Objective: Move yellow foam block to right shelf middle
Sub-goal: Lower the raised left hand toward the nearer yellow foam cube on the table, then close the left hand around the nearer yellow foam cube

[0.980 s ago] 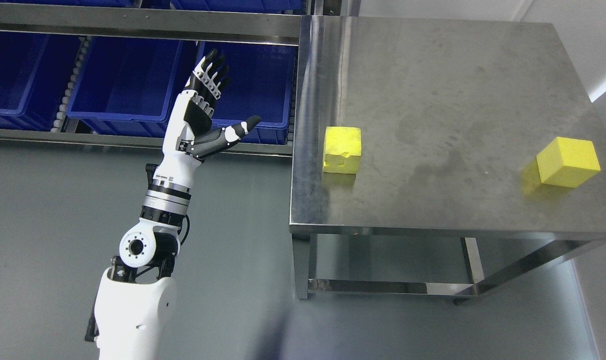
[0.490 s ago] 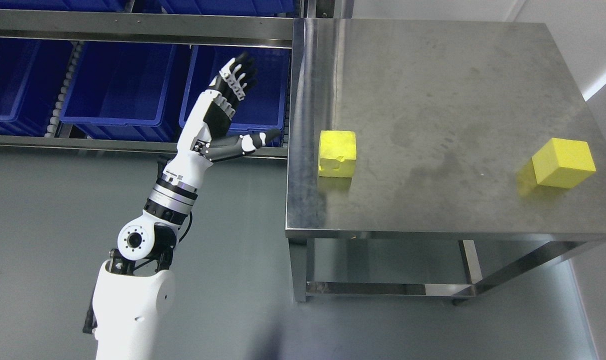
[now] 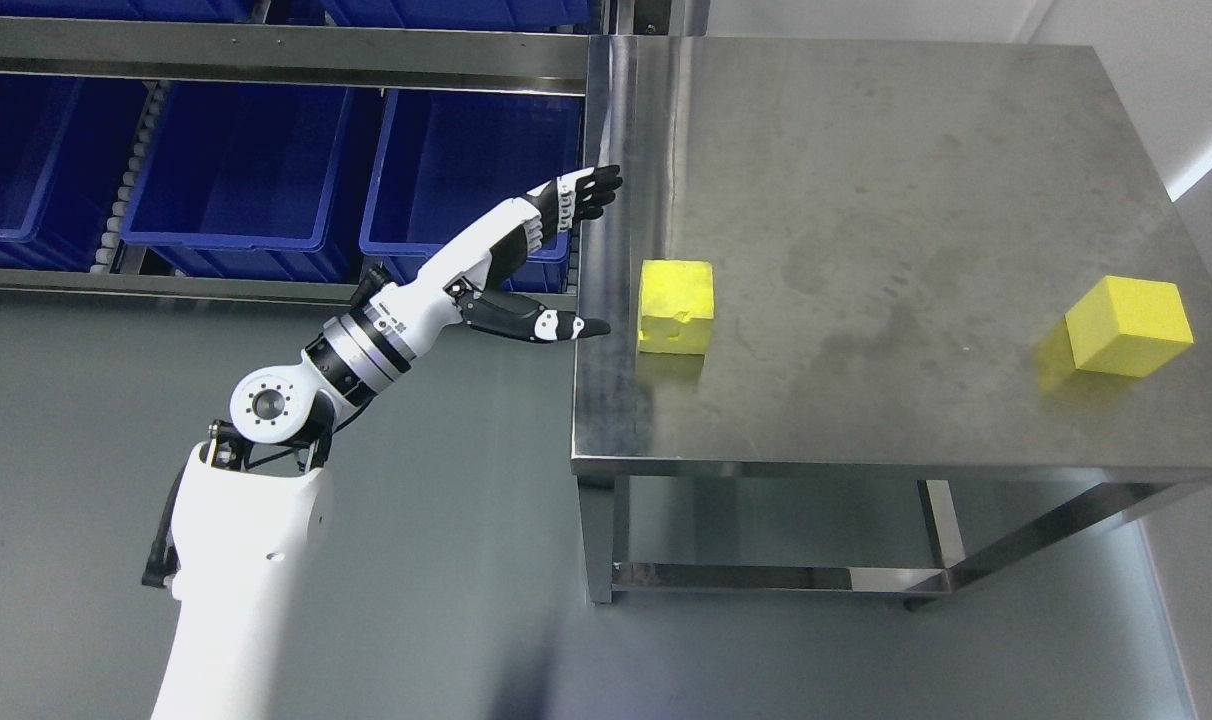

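**A:** Head view first: where is the left robot hand [image 3: 536,265]?

**B:** Its arm comes up from the lower left, and the hand reaches toward the left edge of the steel worktop [image 3: 866,200]. The fingers [image 3: 586,190] are stretched out flat and the thumb [image 3: 556,326] is splayed wide below them. It is released and carries nothing.

**A:** Is it touching anything?

**B:** The fingertips overlap the worktop's left edge and the thumb tip lies just left of the nearer yellow foam block [image 3: 676,306], with a small gap between them. Whether the fingers actually rest on the metal, I cannot tell.

**A:** And that block?

**B:** It sits on the worktop, close to the left edge, nearer to the near side than the far side. Its near face has a small notch or dent in it.

**A:** Is there another one?

**B:** Yes, a second yellow block [image 3: 1129,325] stands far to the right on the same surface, close to the right edge and well apart from the first. It is turned at an angle.

**A:** What is behind the arm?

**B:** A metal shelf [image 3: 266,48] on the left holds blue bins [image 3: 236,170] side by side on a roller track. The right arm does not show.
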